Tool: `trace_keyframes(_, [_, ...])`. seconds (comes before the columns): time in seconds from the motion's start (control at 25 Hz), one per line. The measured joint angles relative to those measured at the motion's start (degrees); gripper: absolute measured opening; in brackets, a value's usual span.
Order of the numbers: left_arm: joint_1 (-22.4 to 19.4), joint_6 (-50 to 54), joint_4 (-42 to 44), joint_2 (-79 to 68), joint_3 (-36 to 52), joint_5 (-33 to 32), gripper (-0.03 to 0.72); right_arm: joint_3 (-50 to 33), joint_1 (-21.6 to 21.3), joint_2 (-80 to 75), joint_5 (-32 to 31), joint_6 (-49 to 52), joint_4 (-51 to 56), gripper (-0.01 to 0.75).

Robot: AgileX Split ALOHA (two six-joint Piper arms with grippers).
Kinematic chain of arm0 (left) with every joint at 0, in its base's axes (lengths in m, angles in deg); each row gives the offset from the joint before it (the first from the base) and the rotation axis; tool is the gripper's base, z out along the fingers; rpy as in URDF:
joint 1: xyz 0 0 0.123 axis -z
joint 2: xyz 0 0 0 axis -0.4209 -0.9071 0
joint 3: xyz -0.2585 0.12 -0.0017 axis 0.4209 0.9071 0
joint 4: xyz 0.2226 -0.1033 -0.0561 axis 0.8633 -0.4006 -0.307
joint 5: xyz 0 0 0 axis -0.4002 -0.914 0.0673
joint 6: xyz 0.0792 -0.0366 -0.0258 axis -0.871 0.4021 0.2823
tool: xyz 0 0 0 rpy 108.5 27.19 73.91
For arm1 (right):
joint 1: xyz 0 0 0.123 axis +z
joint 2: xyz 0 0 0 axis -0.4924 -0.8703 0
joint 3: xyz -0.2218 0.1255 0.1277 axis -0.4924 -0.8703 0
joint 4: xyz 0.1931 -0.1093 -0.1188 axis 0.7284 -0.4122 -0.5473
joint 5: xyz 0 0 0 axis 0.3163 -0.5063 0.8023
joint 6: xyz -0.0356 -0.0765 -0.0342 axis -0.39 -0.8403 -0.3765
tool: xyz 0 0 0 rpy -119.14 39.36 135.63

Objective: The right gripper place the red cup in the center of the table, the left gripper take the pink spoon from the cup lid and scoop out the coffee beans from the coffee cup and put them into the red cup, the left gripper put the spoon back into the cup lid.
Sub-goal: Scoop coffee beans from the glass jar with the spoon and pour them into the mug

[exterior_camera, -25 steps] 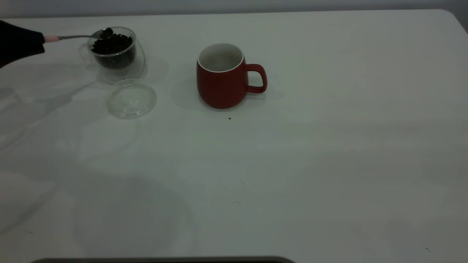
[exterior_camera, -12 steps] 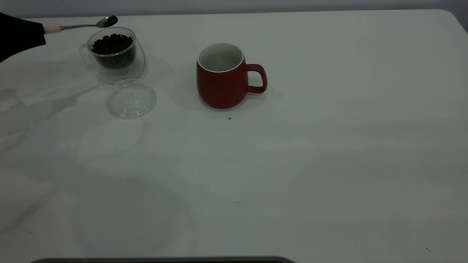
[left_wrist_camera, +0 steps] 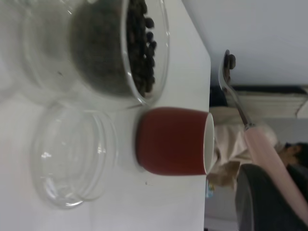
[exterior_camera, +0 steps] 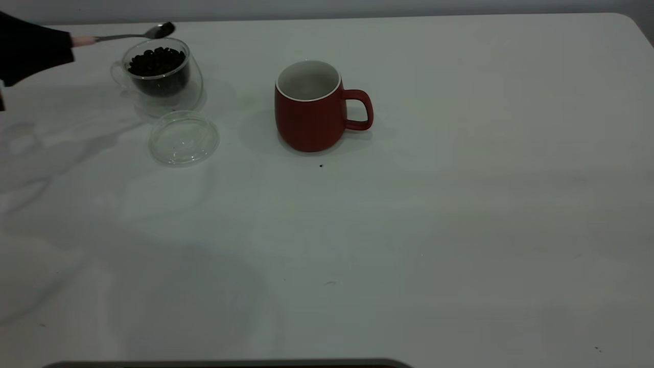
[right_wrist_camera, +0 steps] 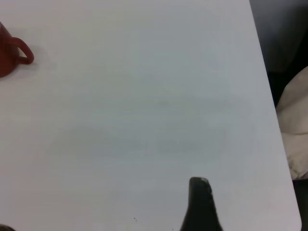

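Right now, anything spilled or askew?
Nothing stands out. Mug and glass cup stand upright, lid lies flat, and the spoon, in the left gripper, carries beans above the glass cup.

On the table (exterior_camera: 460, 230), the mug (exterior_camera: 311, 110) stands near the centre, handle pointing right. The glass cup (exterior_camera: 159, 71) stands at the far left, well apart from the mug, with beans (exterior_camera: 156, 60) in it. The lid (exterior_camera: 184, 138) lies flat just in front of the glass cup, slightly to its right. The spoon (exterior_camera: 130, 35) is held level above the glass cup's rear rim, bowl toward the mug, handle in the left gripper (exterior_camera: 30, 48) at the left edge.
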Motion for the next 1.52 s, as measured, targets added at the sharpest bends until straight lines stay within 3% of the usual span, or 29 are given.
trace_keyframes(0.6, [12.9,0.0,0.0,0.0,0.0,-0.1,0.125,0.0,0.0,0.0,0.0,0.0,0.0,0.591])
trace_keyframes(0.84, [17.4,-0.6,-2.0,0.0,0.0,3.6,0.125,0.0,0.0,0.0,0.0,0.0,0.0,0.591])
trace_keyframes(1.2, [21.1,-5.1,-5.7,0.0,0.0,9.6,0.125,0.0,0.0,0.0,0.0,0.0,0.0,0.591])
trace_keyframes(1.52, [21.4,-13.0,-6.0,-0.1,0.0,11.7,0.125,0.0,0.0,0.0,0.0,0.0,0.0,0.591])
